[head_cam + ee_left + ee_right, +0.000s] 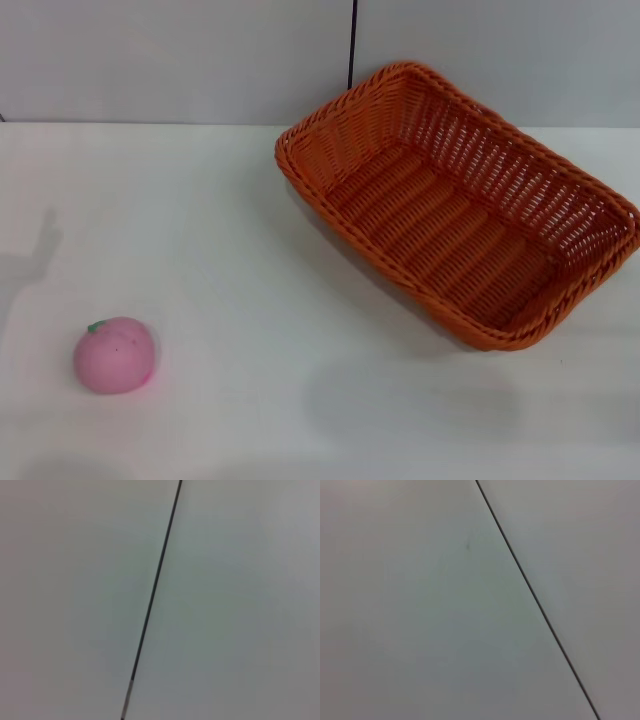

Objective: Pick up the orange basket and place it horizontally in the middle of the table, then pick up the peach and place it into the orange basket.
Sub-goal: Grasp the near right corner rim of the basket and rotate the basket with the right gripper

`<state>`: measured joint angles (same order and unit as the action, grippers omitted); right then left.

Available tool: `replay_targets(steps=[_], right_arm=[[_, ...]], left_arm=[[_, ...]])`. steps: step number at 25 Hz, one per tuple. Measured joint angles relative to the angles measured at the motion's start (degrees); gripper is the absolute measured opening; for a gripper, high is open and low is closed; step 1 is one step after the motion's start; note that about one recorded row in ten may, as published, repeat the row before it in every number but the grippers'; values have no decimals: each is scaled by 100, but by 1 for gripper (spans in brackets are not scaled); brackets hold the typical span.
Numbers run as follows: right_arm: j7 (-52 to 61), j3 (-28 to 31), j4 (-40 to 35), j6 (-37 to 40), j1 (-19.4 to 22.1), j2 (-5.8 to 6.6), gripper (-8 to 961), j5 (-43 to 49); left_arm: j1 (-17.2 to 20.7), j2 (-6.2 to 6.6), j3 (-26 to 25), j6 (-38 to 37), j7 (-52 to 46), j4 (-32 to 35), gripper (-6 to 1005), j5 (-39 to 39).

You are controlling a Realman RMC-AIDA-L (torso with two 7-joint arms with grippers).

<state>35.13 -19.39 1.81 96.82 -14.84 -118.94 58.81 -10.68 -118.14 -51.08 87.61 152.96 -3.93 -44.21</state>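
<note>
The orange basket (460,205) sits on the white table (250,230) at the back right in the head view. It is turned at a slant, with one corner toward the back wall, and nothing lies inside it. The pink peach (114,354) with its small green leaf rests at the front left, far from the basket. Neither gripper shows in any view. Both wrist views show only a pale wall with a thin dark seam.
A grey wall (180,60) with a dark vertical seam (352,45) stands behind the table. A faint shadow (40,255) falls on the table's left side. The seam appears in the left wrist view (152,595) and the right wrist view (535,597).
</note>
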Motion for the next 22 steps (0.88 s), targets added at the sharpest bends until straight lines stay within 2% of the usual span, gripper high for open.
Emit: replay_targets(steps=[3,4,5,6,12,15,16,17,19,20,21,22], right_arm=[[480,-245,-375,63,166,14,784,123],[885,-349,-756,179,329,15,784,326],[885,-349,-756,179,329,15,784,326],[1395,-374,-1169,330,507,17,785,570],[2508,-367,-2061,481,796,22,785,937],[3584,-312,-3047,311,844,33,785,1469],[4351,-301,-3753,59,809,62,784,1851],[4351,-301,-3753,59,809,62,784,1851],[5084,-300,-4385,-284,685,136,784,2315],[5433,-302,-4619,-522,573,216,784,2620],[6142,-298,-4959,-850,324,419,784,3229],[6142,-298,-4959,-850,324,419,784,3229]], left_arm=[[-43,8,-92,-8,-4,1,832,0],[-57,9,-106,-8,-5,4,832,0],[-71,13,-117,-8,-9,9,832,0],[-71,13,-117,-8,-9,9,832,0],[-278,89,-122,-25,-34,223,832,34],[-357,91,-136,-25,-36,309,832,23],[-368,62,-198,-25,-23,315,832,0],[-368,62,-198,-25,-23,315,832,0],[-373,36,-305,-32,6,296,832,-3],[-382,14,-368,-78,20,273,831,-5],[-390,3,-407,-145,18,255,831,-6],[-400,-13,-442,-216,14,227,831,-7]])
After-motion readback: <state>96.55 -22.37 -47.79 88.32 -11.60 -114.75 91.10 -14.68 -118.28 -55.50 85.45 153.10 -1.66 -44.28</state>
